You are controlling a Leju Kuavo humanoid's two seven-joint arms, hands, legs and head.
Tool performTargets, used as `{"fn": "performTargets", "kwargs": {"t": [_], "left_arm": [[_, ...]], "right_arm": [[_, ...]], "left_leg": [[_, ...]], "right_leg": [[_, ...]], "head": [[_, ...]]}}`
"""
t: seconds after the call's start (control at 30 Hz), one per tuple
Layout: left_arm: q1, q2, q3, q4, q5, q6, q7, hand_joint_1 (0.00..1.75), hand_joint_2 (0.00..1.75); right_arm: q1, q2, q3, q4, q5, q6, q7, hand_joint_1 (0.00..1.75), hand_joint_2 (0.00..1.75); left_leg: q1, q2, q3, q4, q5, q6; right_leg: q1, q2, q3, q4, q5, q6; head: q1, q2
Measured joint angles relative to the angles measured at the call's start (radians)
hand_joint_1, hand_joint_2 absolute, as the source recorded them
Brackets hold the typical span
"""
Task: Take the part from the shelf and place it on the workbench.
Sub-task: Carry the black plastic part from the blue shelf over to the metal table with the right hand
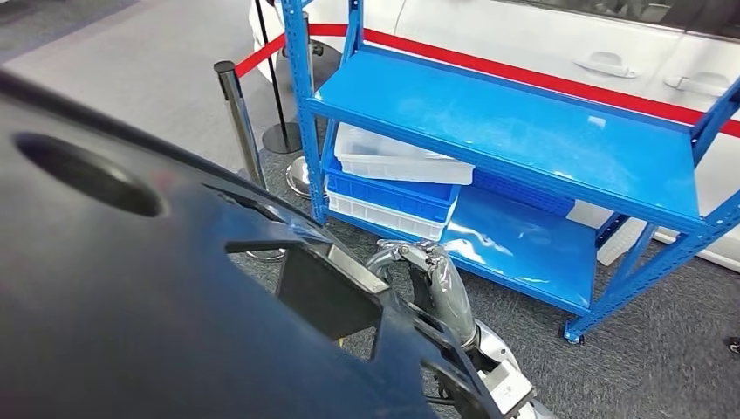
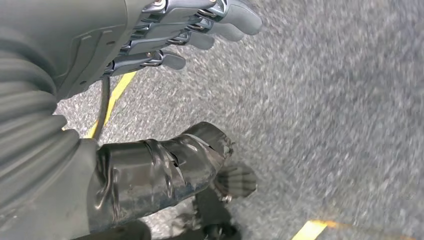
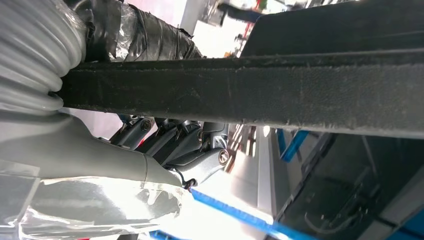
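A large dark panel, the part (image 1: 131, 305), is held close in front of me and covers the left and lower head view; it has an oval hole and a square cut-out. My right hand (image 1: 428, 271) reaches up from below at its right edge. In the right wrist view the part's thick dark edge (image 3: 300, 95) runs between the thumb and the fingers (image 3: 185, 145), so this hand grips it. My left hand (image 2: 165, 40) hangs over grey floor with straight fingers, the thumb apart, and nothing in it.
The blue shelf (image 1: 524, 131) stands ahead to the right, its top board bare. A white bin (image 1: 393, 157) sits on a blue crate (image 1: 393, 196) on the lower board. A stanchion (image 1: 240, 113) with a red belt and a white car (image 1: 567, 35) stand behind.
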Motion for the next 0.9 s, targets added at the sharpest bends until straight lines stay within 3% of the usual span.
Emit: {"fn": "performTargets", "kwargs": {"t": [0.07,0.1,0.17,0.23,0.3,0.37,0.43,0.5,0.57,0.6,0.63,0.67,0.73,0.8,0.87,0.9], "left_arm": [[-0.003,-0.001,0.0,0.0,0.0,0.0,0.001,0.0,1.75],[-0.003,-0.001,0.0,0.0,0.0,0.0,0.003,0.0,1.75],[-0.004,-0.003,0.0,0.0,0.001,0.0,0.01,0.0,1.75],[-0.009,-0.006,0.0,0.0,0.001,0.003,0.023,0.0,1.75],[-0.018,-0.008,0.0,0.0,0.001,0.01,0.048,0.0,1.75],[-0.027,-0.007,0.0,0.0,0.001,0.017,0.075,0.0,1.75],[-0.04,-0.008,0.0,0.0,0.001,0.022,0.091,0.0,1.75],[-0.056,-0.011,0.0,-0.001,0.001,0.023,0.096,0.0,1.75],[-0.066,-0.012,0.0,-0.001,0.001,0.023,0.098,0.0,1.75],[-0.069,-0.012,0.0,-0.001,0.001,0.023,0.099,0.0,1.75],[-0.07,-0.013,0.0,-0.001,0.001,0.024,0.1,0.0,1.75],[-0.07,-0.012,0.0,-0.001,0.002,0.024,0.101,0.0,1.75],[-0.074,-0.012,0.0,-0.001,0.002,0.026,0.102,0.0,1.75],[-0.08,-0.012,0.0,-0.001,0.002,0.026,0.101,0.0,1.75],[-0.074,-0.011,0.0,-0.001,-0.006,0.013,0.081,0.0,1.75],[-0.064,-0.009,0.0,-0.001,-0.013,0.001,0.061,0.0,1.75]], "right_arm": [[0.0,0.0,0.0,0.003,0.0,0.0,-0.002,1.75,1.75],[0.0,0.0,0.0,0.005,-0.001,0.0,-0.003,1.75,1.75],[-0.002,0.0,0.0,0.006,-0.005,0.002,-0.005,1.75,1.75],[-0.006,0.0,0.0,0.008,-0.019,0.007,-0.01,1.75,1.75],[-0.011,0.002,0.0,0.012,-0.04,0.014,-0.014,1.75,1.75],[-0.025,0.007,0.0,0.017,-0.062,0.02,-0.014,1.75,1.75],[-0.042,0.013,0.0,0.023,-0.08,0.023,-0.011,1.75,1.75],[-0.049,0.016,0.0,0.027,-0.095,0.028,-0.01,1.75,1.75],[-0.053,0.018,0.0,0.031,-0.11,0.033,-0.01,1.75,1.75],[-0.055,0.019,0.0,0.033,-0.117,0.035,-0.011,1.75,1.75],[-0.058,0.021,0.0,0.035,-0.122,0.036,-0.012,1.75,1.75],[-0.059,0.023,0.0,0.037,-0.126,0.037,-0.014,1.75,1.75],[-0.062,0.025,0.0,0.038,-0.134,0.038,-0.017,1.75,1.75],[-0.064,0.027,0.0,0.041,-0.146,0.04,-0.021,1.75,1.75],[-0.064,0.029,0.0,0.043,-0.151,0.034,-0.026,1.75,1.75],[-0.061,0.029,0.0,0.042,-0.146,0.027,-0.027,1.75,1.75]], "left_leg": [[-0.001,-0.025,-0.001,0.002,0.001,0.002],[-0.002,-0.038,-0.001,0.004,0.0,0.002],[0.0,-0.066,-0.002,0.012,-0.002,-0.001],[-0.001,-0.093,-0.009,0.025,-0.006,-0.009],[0.001,-0.116,-0.023,0.032,-0.003,-0.022],[0.004,-0.13,-0.033,0.03,0.003,-0.035],[0.001,-0.091,-0.051,0.06,-0.015,-0.048],[0.001,-0.027,-0.1,0.164,-0.07,-0.059],[0.005,-0.004,-0.155,0.278,-0.116,-0.066],[0.006,-0.001,-0.163,0.298,-0.116,-0.067],[0.007,0.001,-0.15,0.278,-0.098,-0.066],[0.006,0.008,-0.119,0.222,-0.066,-0.062],[-0.003,0.045,-0.046,0.087,-0.018,-0.049],[-0.014,0.064,-0.019,0.028,-0.008,-0.033],[-0.014,0.043,-0.017,0.021,-0.006,-0.021],[-0.011,0.033,-0.013,0.015,-0.004,-0.016]], "right_leg": [[0.0,0.013,-0.055,0.109,-0.035,0.002],[-0.001,0.015,-0.064,0.122,-0.025,0.002],[-0.003,0.026,-0.031,0.037,0.044,0.001],[-0.008,0.069,0.017,-0.081,0.094,-0.003],[-0.007,0.096,0.033,-0.125,0.097,-0.008],[-0.007,0.077,0.033,-0.131,0.102,-0.017],[-0.011,0.052,0.037,-0.137,0.107,-0.029],[-0.009,0.023,0.039,-0.141,0.108,-0.037],[-0.005,-0.007,0.039,-0.141,0.106,-0.041],[-0.004,-0.02,0.04,-0.141,0.105,-0.042],[-0.003,-0.032,0.041,-0.141,0.104,-0.042],[-0.002,-0.043,0.044,-0.141,0.102,-0.041],[0.002,-0.063,0.05,-0.141,0.097,-0.035],[0.006,-0.081,0.054,-0.142,0.092,-0.028],[0.009,-0.098,0.058,-0.147,0.089,-0.018],[0.008,-0.092,0.061,-0.145,0.084,-0.012]], "head": [[0.0,0.002],[0.0,0.003],[0.001,0.004],[-0.001,0.005],[-0.003,0.006],[0.0,0.004],[0.003,0.0],[0.005,-0.002],[0.007,-0.003],[0.007,-0.003],[0.007,-0.003],[0.007,-0.003],[0.006,-0.004],[0.004,-0.005],[0.002,-0.006],[0.0,-0.006]]}}
